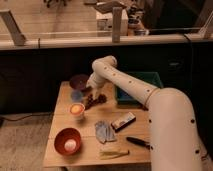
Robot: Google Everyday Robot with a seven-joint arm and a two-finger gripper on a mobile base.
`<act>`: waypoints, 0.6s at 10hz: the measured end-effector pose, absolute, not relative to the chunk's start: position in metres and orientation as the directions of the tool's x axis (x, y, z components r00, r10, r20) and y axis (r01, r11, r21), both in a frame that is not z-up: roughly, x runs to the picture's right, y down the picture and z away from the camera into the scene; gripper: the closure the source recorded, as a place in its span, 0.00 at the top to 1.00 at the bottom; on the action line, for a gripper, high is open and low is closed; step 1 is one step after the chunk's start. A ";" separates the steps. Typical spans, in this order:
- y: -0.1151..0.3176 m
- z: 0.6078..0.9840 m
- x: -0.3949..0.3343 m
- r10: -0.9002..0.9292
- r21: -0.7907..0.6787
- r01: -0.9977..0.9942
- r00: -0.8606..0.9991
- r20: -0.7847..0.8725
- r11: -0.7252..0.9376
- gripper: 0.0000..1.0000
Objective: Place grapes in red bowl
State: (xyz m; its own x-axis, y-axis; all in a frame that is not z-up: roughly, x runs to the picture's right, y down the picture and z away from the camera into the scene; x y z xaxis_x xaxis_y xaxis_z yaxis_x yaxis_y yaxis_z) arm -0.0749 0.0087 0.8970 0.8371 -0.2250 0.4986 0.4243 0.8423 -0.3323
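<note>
Currently not done: red bowl (pixel 67 141) sits at the near-left corner of the bench (pixel 122 137), holding only a pale round item (pixel 70 145). Grapes (pixel 95 100) lie well apart from it, mid-bench toward the back. Gripper (pixel 93 93) is right over them; can't tell its grip state. Judging by this, lift, carry and drop all remain.

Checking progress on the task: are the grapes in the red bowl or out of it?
Out. The grapes lie on the table, well behind the red bowl; the gripper is right by them.
</note>
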 end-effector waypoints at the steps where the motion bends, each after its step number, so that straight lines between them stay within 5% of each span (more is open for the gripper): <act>1: 0.010 0.898 -0.078 -0.212 -0.345 0.415 0.843 0.495 0.842 0.80; 6: 0.030 0.916 -0.075 -0.135 -0.418 0.354 0.873 0.468 0.837 0.80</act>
State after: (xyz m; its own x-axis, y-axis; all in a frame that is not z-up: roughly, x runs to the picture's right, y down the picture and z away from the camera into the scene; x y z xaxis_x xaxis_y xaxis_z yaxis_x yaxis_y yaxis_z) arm -0.0751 0.0303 0.9162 0.8734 -0.1354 0.4679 0.3538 0.8366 -0.4183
